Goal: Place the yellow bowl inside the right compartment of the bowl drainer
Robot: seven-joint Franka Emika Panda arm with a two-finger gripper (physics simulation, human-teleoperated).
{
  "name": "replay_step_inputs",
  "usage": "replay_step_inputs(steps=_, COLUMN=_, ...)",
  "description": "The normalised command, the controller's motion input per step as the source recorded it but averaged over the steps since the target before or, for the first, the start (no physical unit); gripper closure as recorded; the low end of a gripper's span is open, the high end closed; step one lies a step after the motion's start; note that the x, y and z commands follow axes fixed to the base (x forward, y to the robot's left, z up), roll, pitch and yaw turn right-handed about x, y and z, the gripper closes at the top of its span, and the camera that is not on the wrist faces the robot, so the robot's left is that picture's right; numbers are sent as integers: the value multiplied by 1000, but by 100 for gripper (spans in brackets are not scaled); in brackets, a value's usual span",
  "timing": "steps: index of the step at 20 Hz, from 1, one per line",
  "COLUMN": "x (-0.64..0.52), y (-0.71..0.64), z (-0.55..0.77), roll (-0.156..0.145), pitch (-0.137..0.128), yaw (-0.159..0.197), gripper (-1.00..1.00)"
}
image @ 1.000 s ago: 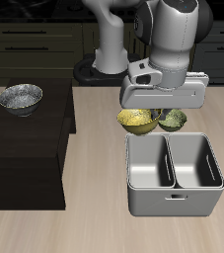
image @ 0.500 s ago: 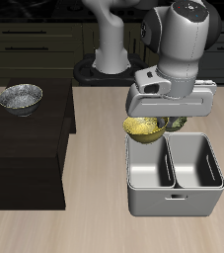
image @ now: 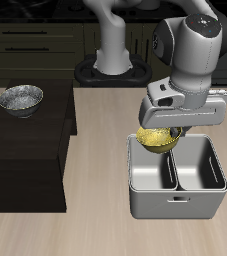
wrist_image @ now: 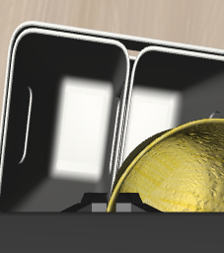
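Note:
My gripper (image: 161, 128) is shut on the yellow bowl (image: 157, 137), which hangs tilted above the back rim of the bowl drainer (image: 135, 200). The bowl sits near the central divider, mostly over the well beside the black block. The right compartment (image: 197, 165) is the other well, and nothing lies in it. In the wrist view the mottled yellow bowl (wrist_image: 183, 168) fills much of the frame. It covers part of one well there, while the right compartment (wrist_image: 74, 119) shows whole. My fingertips show at the bottom of the wrist view, at the bowl's rim.
A large silver metal bowl (image: 21, 98) rests on a low black block (image: 25, 150) beside the drainer. A dark round mount (image: 110, 70) sits under the robot's base at the back.
The arm has carried the yellow bowl from its spot behind the drainer toward the table's front. The bowl now hangs over the drainer's back rim. The green bowl is now hidden behind the hand.

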Motion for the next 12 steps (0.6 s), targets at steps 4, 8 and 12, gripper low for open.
replay_step_inputs(steps=4, x=74, y=-58, z=-300, roll=-14, pitch=57, yaw=5, gripper=100)
replay_step_inputs(steps=8, x=47, y=-80, z=-295, roll=-13, pitch=41, yaw=28, gripper=-100)
replay_step_inputs(steps=12, x=-96, y=42, z=-85, roll=-15, pitch=0, yaw=-3, gripper=-100)
